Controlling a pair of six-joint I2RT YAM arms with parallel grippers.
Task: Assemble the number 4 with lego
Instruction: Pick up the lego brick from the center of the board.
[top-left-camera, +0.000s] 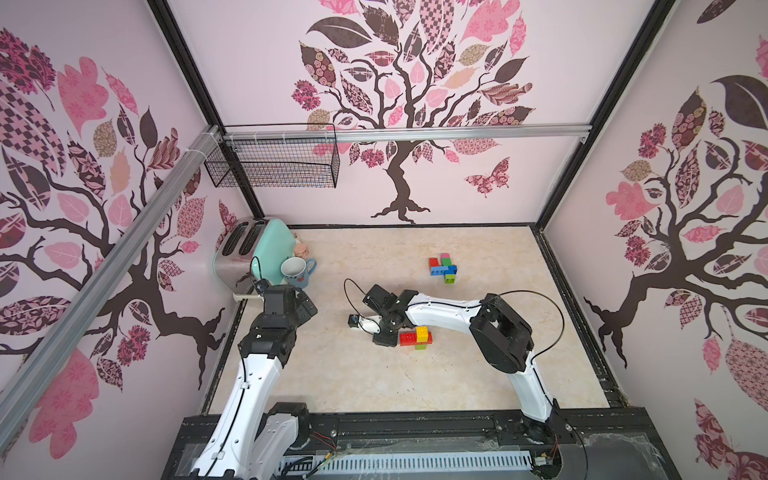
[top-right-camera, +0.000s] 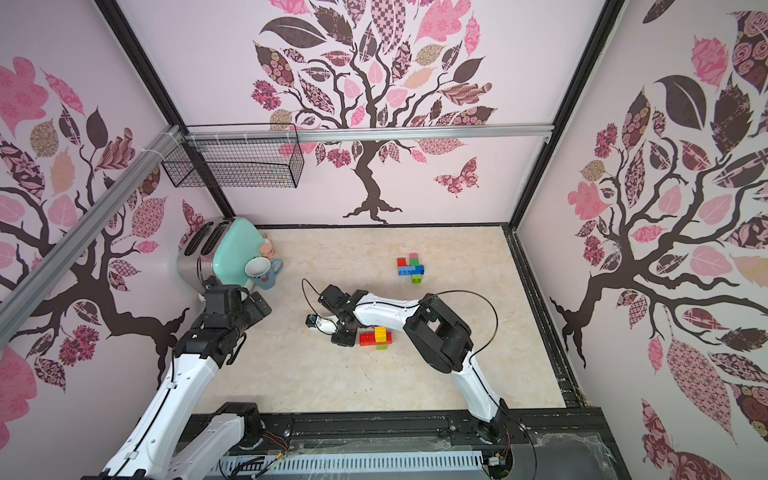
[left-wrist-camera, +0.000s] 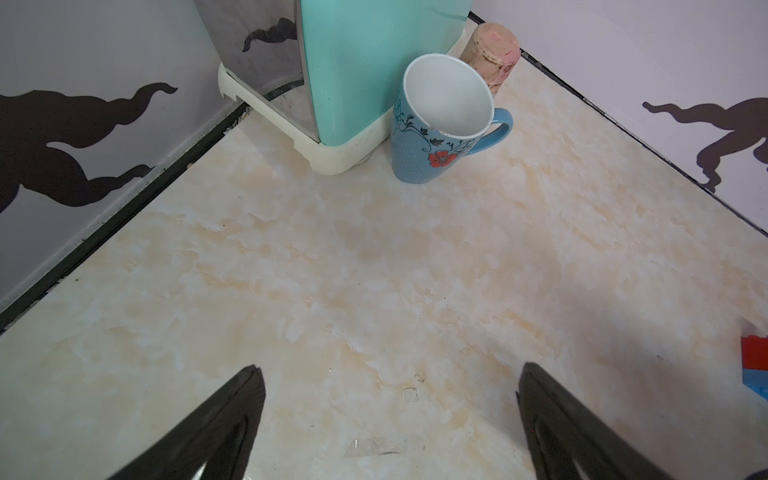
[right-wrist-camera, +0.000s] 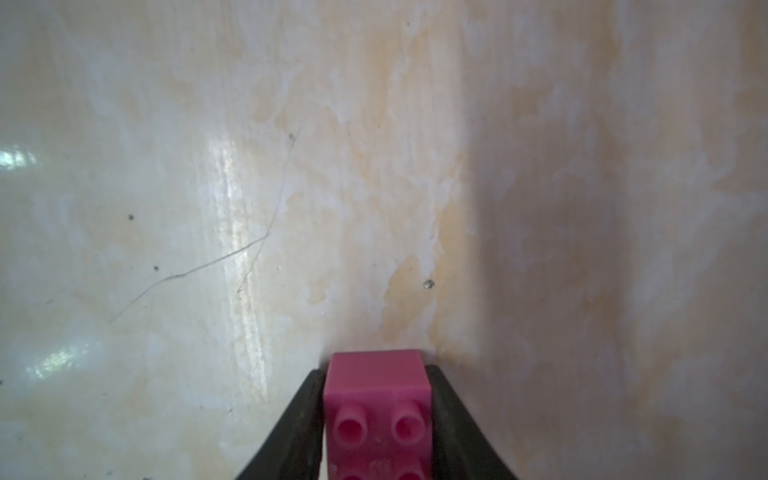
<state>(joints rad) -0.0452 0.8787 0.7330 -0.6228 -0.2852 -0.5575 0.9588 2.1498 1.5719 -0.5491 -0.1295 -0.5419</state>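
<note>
At the lower edge of both top views, the two arms rise from the base rail. The right arm bends toward the frame's centre, and its right gripper (top-left-camera: 383, 337) sits low over the table (top-left-camera: 374, 382). In the right wrist view this gripper (right-wrist-camera: 375, 370) is clamped on a pink brick (right-wrist-camera: 376, 399). A black finger (right-wrist-camera: 299, 415) presses each side, and the studs face the camera. Whether the brick's far end touches the tabletop cannot be told.

Just right of that gripper in a top view lies a near group of lego (top-left-camera: 417, 336): a red brick with a yellow one on top and a green one at its lower edge.

Left of centre, the left gripper (top-left-camera: 305, 305) hangs above the table. In the left wrist view it (left-wrist-camera: 389, 368) has its jaws spread wide over bare marbled surface.

Beyond it stand a blue flowered mug (top-left-camera: 297, 272) and, touching or just beside it, a teal toaster (top-left-camera: 249, 249).

Farther back, right of centre, rests a far group of lego (top-left-camera: 444, 269) in red, blue, green and pink, well apart from the near group.

At upper left a wire basket (top-left-camera: 274, 166) hangs on the rail.
</note>
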